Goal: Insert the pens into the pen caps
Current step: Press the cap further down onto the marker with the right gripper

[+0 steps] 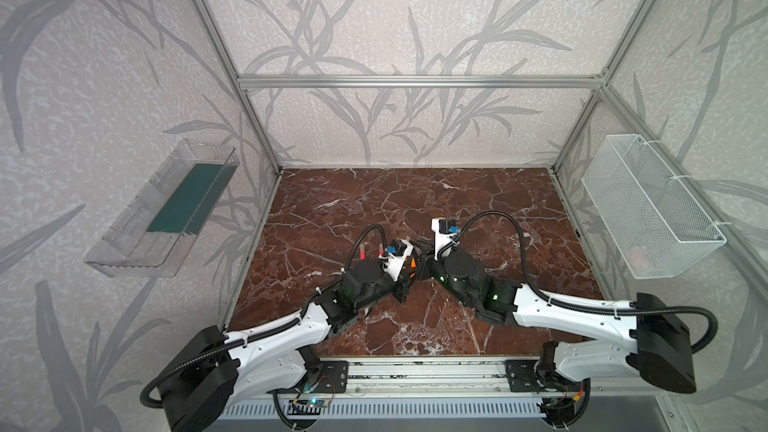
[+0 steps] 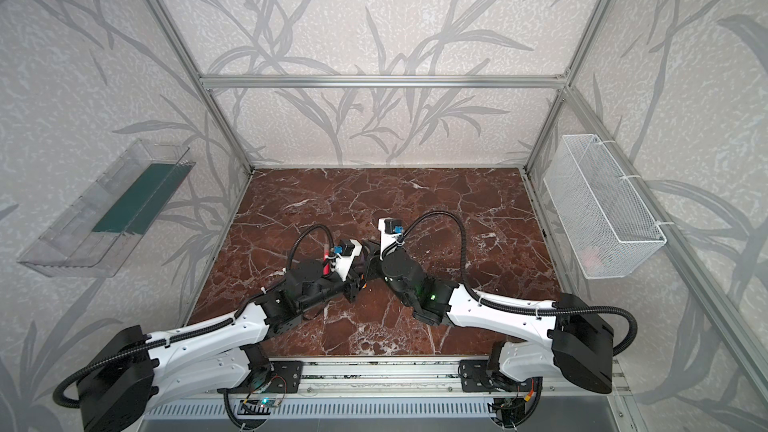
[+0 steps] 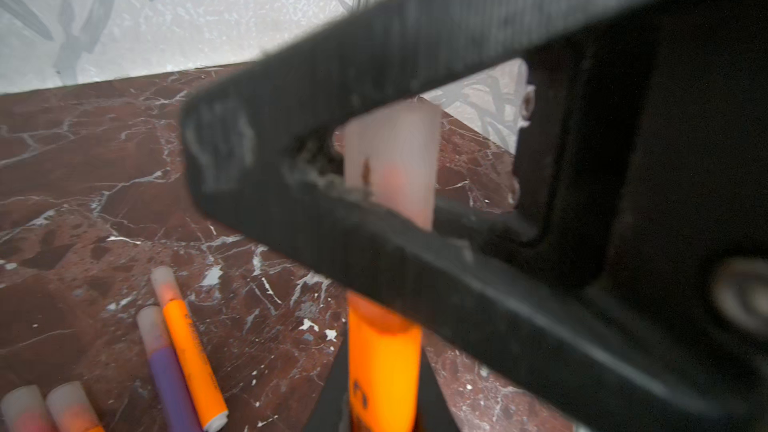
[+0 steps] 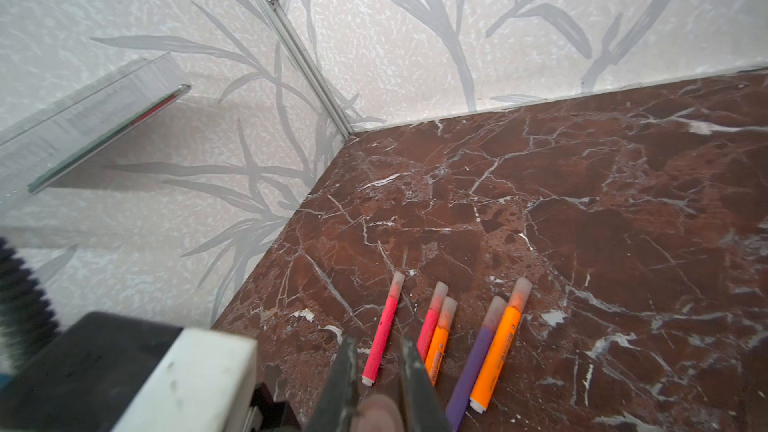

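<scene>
**Jaws grip pen and cap at mid-frame**

The left jaws are clamped tight on an orange pen (image 3: 382, 367). The right jaws pinch a pale pen cap (image 3: 392, 160) in line with it. We see them meet at the centre of both top views. Five capped pens (image 4: 440, 338) lie side by side on the counter (image 4: 582, 201), just left of that meeting point.

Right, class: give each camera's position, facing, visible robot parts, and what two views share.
Both top views: overhead at the front, facing down on the table; both arms show.
Left wrist: on the left arm, facing the left claw holding the orange pen.
Right wrist: on the right arm, facing past the right claw and its cap at five pens.
Shared: wrist views show the purple pen.
</scene>
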Tool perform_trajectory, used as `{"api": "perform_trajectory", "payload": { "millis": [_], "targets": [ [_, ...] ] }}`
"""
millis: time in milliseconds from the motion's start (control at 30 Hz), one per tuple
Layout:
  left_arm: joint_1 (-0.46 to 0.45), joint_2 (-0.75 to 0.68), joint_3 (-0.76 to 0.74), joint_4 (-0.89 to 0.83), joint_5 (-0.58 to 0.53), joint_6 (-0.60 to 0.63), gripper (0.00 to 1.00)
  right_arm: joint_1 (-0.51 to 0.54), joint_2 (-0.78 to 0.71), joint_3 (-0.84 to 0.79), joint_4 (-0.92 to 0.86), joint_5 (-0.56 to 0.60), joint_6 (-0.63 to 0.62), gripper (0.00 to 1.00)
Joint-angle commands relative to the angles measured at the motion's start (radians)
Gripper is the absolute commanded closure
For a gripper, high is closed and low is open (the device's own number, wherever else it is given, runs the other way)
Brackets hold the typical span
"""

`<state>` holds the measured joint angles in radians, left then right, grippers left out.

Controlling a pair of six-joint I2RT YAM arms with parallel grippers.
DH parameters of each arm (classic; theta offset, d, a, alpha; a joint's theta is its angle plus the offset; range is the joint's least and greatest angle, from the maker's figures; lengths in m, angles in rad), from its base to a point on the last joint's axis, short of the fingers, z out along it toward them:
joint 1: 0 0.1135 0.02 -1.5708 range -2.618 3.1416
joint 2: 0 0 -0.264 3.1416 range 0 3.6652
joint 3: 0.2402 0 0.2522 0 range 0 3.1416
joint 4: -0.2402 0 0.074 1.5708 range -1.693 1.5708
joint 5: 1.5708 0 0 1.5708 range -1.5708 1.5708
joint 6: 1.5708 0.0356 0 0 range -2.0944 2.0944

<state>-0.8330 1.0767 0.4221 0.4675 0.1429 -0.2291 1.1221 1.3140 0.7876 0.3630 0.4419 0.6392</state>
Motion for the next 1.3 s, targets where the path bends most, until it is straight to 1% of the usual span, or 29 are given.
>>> {"api": "perform_trajectory", "payload": {
  "millis": [0, 33, 100, 133, 200, 267, 333, 367, 433, 500, 567, 600, 667, 767, 833, 867, 967, 1033, 1100, 1200, 1233, 1267],
  "targets": [
    [0.052, 0.005, 0.085, 0.202, -0.323, -0.023, 1.00, 0.109, 0.023, -0.061, -0.085, -0.174, 0.053, 1.00],
    [0.053, 0.003, 0.083, 0.202, -0.307, -0.028, 1.00, 0.109, 0.016, -0.107, 0.021, -0.205, 0.026, 1.00],
    [0.064, -0.003, 0.090, 0.176, -0.267, -0.042, 1.00, 0.108, 0.008, -0.182, 0.202, -0.210, -0.010, 1.00],
    [0.069, -0.007, 0.093, 0.160, -0.260, -0.052, 1.00, 0.098, -0.005, -0.194, 0.207, -0.213, -0.024, 1.00],
    [0.072, -0.022, 0.087, 0.150, -0.262, -0.063, 1.00, 0.093, -0.036, -0.164, 0.070, -0.156, 0.006, 1.00],
    [0.072, -0.035, 0.074, 0.166, -0.260, -0.066, 1.00, 0.094, -0.062, -0.145, -0.012, -0.163, 0.024, 1.00],
    [0.073, -0.041, 0.078, 0.152, -0.255, -0.070, 1.00, 0.094, -0.068, -0.156, 0.018, -0.200, 0.014, 1.00],
    [0.074, -0.042, 0.082, 0.141, -0.260, -0.075, 1.00, 0.095, -0.068, -0.157, 0.012, -0.194, 0.021, 1.00],
    [0.074, -0.041, 0.084, 0.148, -0.283, -0.088, 1.00, 0.104, -0.072, -0.146, -0.047, -0.146, 0.045, 1.00],
    [0.073, -0.034, 0.079, 0.167, -0.343, -0.092, 1.00, 0.125, -0.068, -0.126, -0.127, -0.072, 0.082, 1.00],
    [0.074, -0.019, 0.091, 0.166, -0.431, -0.093, 1.00, 0.134, -0.045, -0.109, -0.175, -0.045, 0.127, 1.00],
    [0.073, -0.006, 0.102, 0.165, -0.470, -0.089, 1.00, 0.136, -0.028, -0.104, -0.180, -0.051, 0.143, 1.00],
    [0.072, 0.019, 0.126, 0.166, -0.506, -0.075, 1.00, 0.138, 0.005, -0.090, -0.182, -0.069, 0.175, 1.00],
    [0.071, 0.055, 0.139, 0.212, -0.560, -0.064, 1.00, 0.156, 0.043, -0.065, -0.170, -0.080, 0.185, 1.00],
    [0.077, 0.065, 0.146, 0.212, -0.565, -0.075, 1.00, 0.171, 0.054, -0.058, -0.154, -0.077, 0.174, 1.00],
    [0.097, 0.060, 0.154, 0.189, -0.511, -0.098, 1.00, 0.172, 0.053, -0.074, -0.109, -0.098, 0.159, 1.00],
    [0.214, 0.041, 0.151, 0.163, -0.249, -0.238, 1.00, 0.172, 0.039, -0.175, 0.143, -0.166, 0.080, 1.00],
    [0.275, 0.031, 0.144, 0.167, -0.124, -0.289, 1.00, 0.172, 0.025, -0.218, 0.225, -0.189, 0.036, 1.00],
    [0.326, 0.024, 0.136, 0.183, -0.001, -0.333, 1.00, 0.171, 0.000, -0.263, 0.297, -0.242, -0.032, 1.00],
    [0.372, 0.019, 0.114, 0.231, 0.095, -0.376, 1.00, 0.172, -0.028, -0.315, 0.369, -0.294, -0.085, 1.00],
    [0.378, 0.012, 0.110, 0.236, 0.102, -0.380, 1.00, 0.171, -0.035, -0.333, 0.408, -0.296, -0.087, 1.00],
    [0.380, 0.003, 0.106, 0.222, 0.097, -0.373, 1.00, 0.175, -0.042, -0.345, 0.407, -0.286, -0.074, 1.00]
  ]
}}
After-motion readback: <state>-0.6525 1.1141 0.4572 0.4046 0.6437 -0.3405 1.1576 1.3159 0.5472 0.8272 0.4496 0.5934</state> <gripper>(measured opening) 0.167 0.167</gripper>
